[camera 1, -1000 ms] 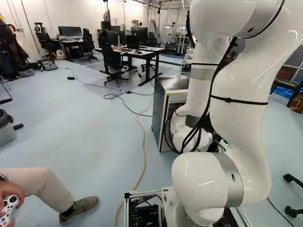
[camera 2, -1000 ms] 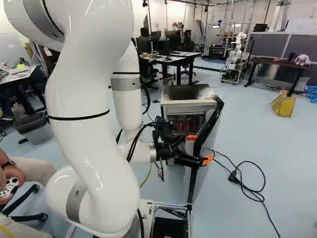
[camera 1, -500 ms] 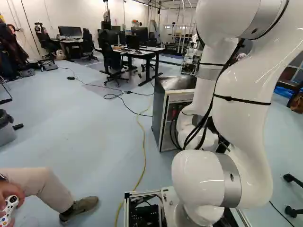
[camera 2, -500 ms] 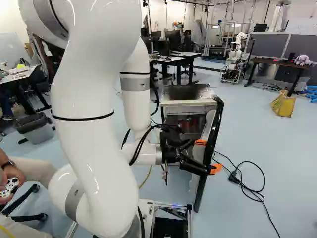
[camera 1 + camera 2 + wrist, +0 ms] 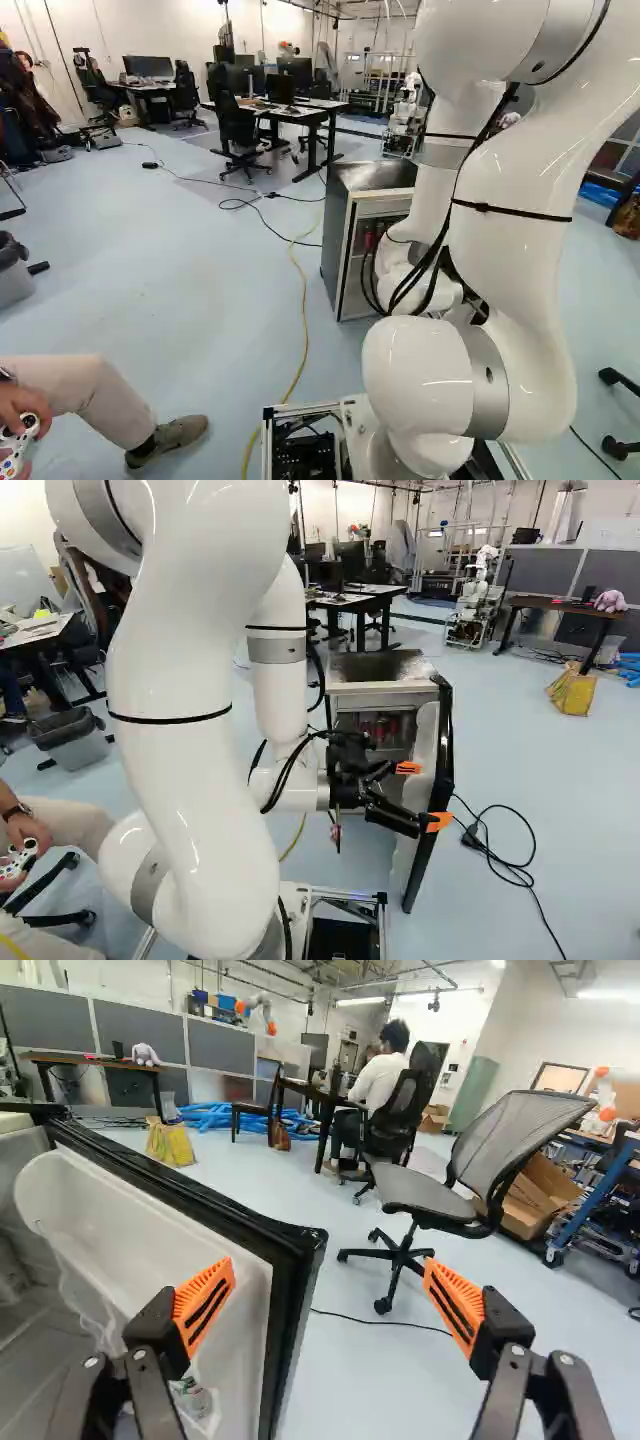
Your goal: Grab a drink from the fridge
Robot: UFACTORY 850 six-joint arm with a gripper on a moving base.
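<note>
Fridge [image 5: 375, 667] stands ahead of the base, its door [image 5: 424, 742] wide open, swung toward the arm's side of the room. Drinks: several red containers [image 5: 380, 727] sit inside the cabinet, seen past the wrist in the right base view; too small to tell cans from bottles. A small item [image 5: 192, 1398] lies low in the door's pocket, partly behind one finger; kind unclear.

Gripper [image 5: 424, 795] is at the open door. Jaws stand wide apart, nothing gripped. In the wrist view one orange pad [image 5: 204, 1306] is over the door's white inner face, the other beyond the black door edge, over the floor [image 5: 370, 1390]. Contact with the door: cannot tell.

Surroundings: black cable [image 5: 515, 865] looped on the floor beside the fridge; yellow bag [image 5: 572, 692] farther off; office chair [image 5: 430, 1195] ahead of the gripper.
</note>
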